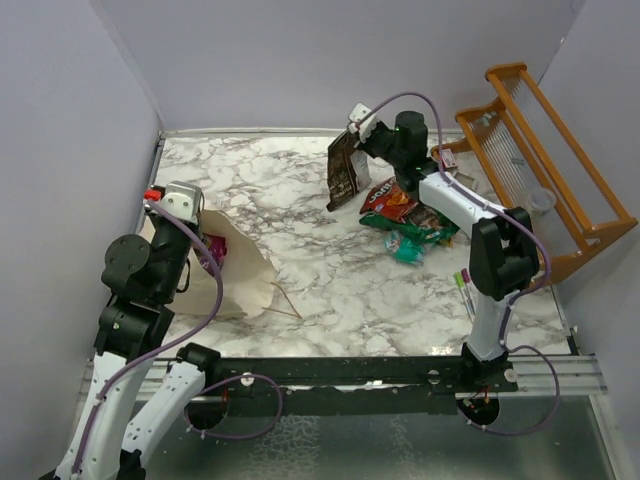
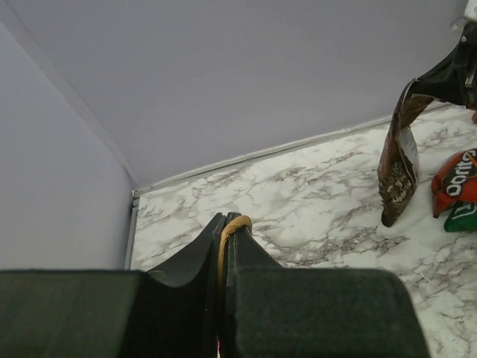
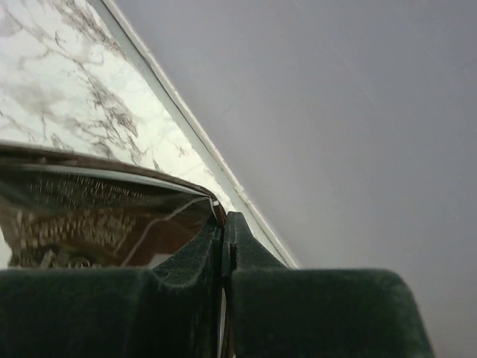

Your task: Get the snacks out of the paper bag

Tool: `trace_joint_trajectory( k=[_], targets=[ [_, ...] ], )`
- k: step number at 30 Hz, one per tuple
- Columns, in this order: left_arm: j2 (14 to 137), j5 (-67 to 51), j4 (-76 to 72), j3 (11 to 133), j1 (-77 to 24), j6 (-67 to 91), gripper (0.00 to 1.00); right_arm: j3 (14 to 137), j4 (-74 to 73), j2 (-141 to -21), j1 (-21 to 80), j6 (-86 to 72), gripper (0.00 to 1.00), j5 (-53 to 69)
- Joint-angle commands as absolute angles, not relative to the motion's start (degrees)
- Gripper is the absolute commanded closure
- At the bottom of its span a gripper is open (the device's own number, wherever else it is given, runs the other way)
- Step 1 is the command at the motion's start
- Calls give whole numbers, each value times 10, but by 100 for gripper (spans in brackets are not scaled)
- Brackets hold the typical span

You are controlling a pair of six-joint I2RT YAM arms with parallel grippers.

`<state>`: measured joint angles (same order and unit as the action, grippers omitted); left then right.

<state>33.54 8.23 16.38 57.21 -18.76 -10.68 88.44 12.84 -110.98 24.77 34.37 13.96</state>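
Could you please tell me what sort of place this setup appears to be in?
Probably a lab test booth, not a kitchen: plain grey walls box in a marble-patterned table, and two robot arms are bolted to a rail at its near edge.

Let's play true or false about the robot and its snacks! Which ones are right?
1. The right gripper pinches the dark-brown bag by its top edge. True.
2. The left gripper is open and empty. False: it is shut on the cord handle of the paper bag.
3. The orange-red chip bag is inside the paper bag. False: it lies on the table beside a green bag.
4. A purple packet shows in the paper bag's mouth. True.
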Motion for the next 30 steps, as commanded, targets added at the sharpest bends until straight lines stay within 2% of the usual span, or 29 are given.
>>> trace_joint_trajectory(
  k=[1,5,8,13,18,21,25,28,30],
  targets=[
    [328,23,135,563,-190,-81,100,836,201,-1065,191,417,99,303],
    [339,13,125,559,-190,-69,100,788,211,-1047,160,475,99,346],
    [345,6,117,557,-190,-56,100,744,212,-1023,144,486,99,327],
    [351,-1,97,546,-190,-50,100,583,295,-937,138,468,99,327],
    [364,-4,87,544,-190,-47,100,487,345,-903,138,427,99,284],
    [364,-18,84,539,-190,-40,100,432,400,-890,138,407,99,258],
    [358,-37,71,523,-190,-33,100,341,545,-864,138,378,98,198],
    [353,-44,61,516,-189,-28,100,301,602,-853,138,376,94,148],
    [353,-47,59,515,-189,-27,100,276,642,-855,138,387,79,138]
  ],
)
